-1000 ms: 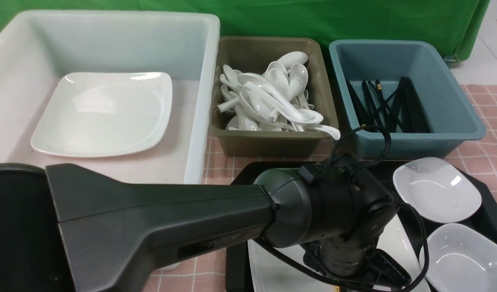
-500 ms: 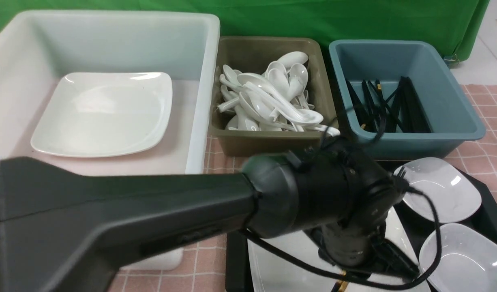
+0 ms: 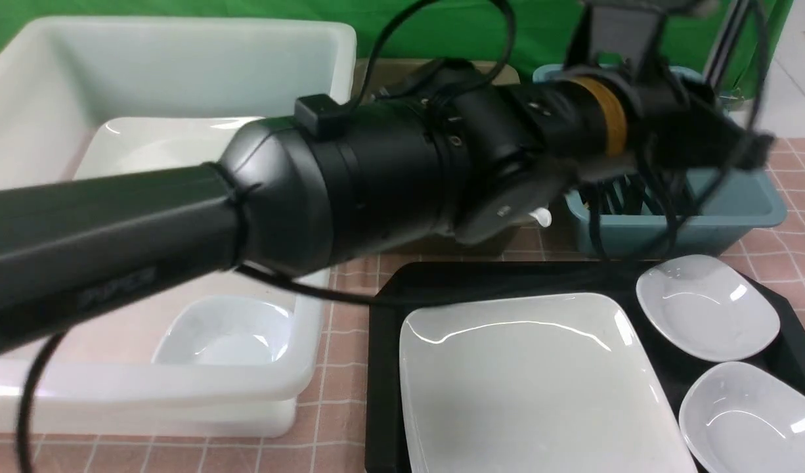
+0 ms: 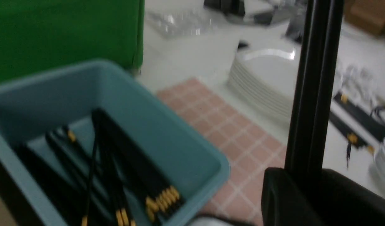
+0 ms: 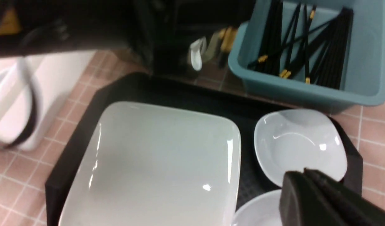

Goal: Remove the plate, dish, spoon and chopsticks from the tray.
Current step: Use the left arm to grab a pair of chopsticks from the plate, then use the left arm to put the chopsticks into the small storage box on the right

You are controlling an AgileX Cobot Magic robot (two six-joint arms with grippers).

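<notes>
A large white plate (image 3: 534, 381) (image 5: 161, 163) lies on the black tray (image 3: 481, 279) (image 5: 85, 113). Two small white dishes (image 3: 708, 305) (image 3: 750, 417) sit on the tray's right side. My left arm reaches across to the blue tub (image 3: 737, 217) (image 4: 167, 138). Its gripper (image 3: 747, 144) (image 4: 305, 179) is shut on a pair of black chopsticks (image 4: 315, 78) that stand up from the jaws. My right gripper (image 5: 302, 175) is shut and empty, hovering over the two dishes (image 5: 299, 141). The end of a white spoon shows past my left arm.
Several black chopsticks (image 5: 305, 47) lie in the blue tub. The olive tub (image 3: 389, 72) is mostly hidden behind my left arm. At the left, a white tub (image 3: 179, 66) holds a plate (image 3: 146, 144) and a small bowl (image 3: 225, 338). Pink checked cloth covers the table.
My left arm has risen from the tray with the chopsticks and swung up and right over the blue tub. The plate on the tray is now uncovered.
</notes>
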